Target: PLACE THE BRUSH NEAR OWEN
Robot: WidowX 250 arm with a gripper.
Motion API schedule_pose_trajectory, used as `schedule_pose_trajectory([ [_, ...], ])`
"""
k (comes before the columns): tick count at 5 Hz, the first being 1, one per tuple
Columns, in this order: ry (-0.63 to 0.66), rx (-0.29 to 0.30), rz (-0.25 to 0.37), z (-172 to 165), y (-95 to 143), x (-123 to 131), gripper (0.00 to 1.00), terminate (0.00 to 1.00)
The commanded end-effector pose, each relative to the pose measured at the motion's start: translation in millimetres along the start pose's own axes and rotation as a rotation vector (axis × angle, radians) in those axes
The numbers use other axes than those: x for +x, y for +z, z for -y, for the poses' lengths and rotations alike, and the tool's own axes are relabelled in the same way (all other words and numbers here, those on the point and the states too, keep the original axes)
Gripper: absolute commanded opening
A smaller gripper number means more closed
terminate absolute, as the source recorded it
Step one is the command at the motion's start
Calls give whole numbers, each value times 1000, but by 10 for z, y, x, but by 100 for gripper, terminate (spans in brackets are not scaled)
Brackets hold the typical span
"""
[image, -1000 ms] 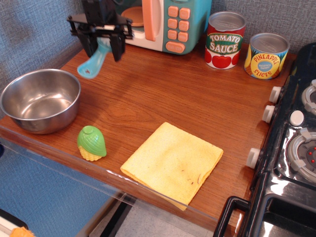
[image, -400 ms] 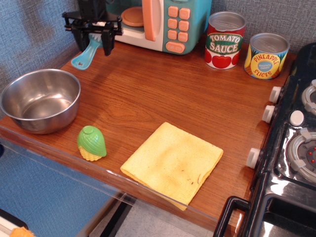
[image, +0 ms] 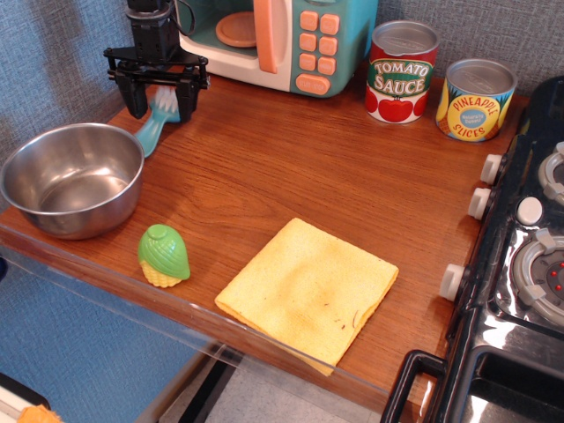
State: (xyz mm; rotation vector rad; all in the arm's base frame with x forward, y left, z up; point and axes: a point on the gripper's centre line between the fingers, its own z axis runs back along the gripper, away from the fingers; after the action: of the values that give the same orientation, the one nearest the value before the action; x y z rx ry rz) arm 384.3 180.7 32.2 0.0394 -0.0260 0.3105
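Note:
The brush (image: pixel 155 122) lies on the wooden table (image: pixel 291 167) at the back left, with its teal handle pointing toward me and its white bristle head up between the gripper fingers. My gripper (image: pixel 159 95) stands straight over the brush head. Its black fingers (image: pixel 137 95) are spread on either side of the head with a small gap, so it looks open. Owen, the teal and cream toy microwave (image: pixel 345 35) with salmon buttons and an orange plate inside, stands at the back, just right of the gripper.
A steel bowl (image: pixel 70 179) sits at the left edge, just in front of the brush handle. A green and yellow toy (image: pixel 163 255) and a yellow cloth (image: pixel 308 286) lie near the front. A tomato sauce can (image: pixel 401 73) and a pineapple can (image: pixel 476 100) stand at the back right. A black stove (image: pixel 529 256) is on the right.
The gripper moved left and down with the brush, from in front of the microwave door to beside the bowl. The brush now rests on the table and the fingers stand a little wider.

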Motion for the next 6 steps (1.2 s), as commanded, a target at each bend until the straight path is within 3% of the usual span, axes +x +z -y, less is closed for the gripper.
schedule_pose_trajectory([
  [1, -95, 34, 127, 41, 678, -31, 100, 0],
  [2, -187, 14, 157, 178, 984, -200, 100, 0],
  [4, -344, 10, 106, 441, 976, -461, 100, 0],
  [5, -336, 70, 153, 477, 952, -552, 100, 0],
  [6, -336, 70, 153, 477, 952, -552, 100, 0],
])
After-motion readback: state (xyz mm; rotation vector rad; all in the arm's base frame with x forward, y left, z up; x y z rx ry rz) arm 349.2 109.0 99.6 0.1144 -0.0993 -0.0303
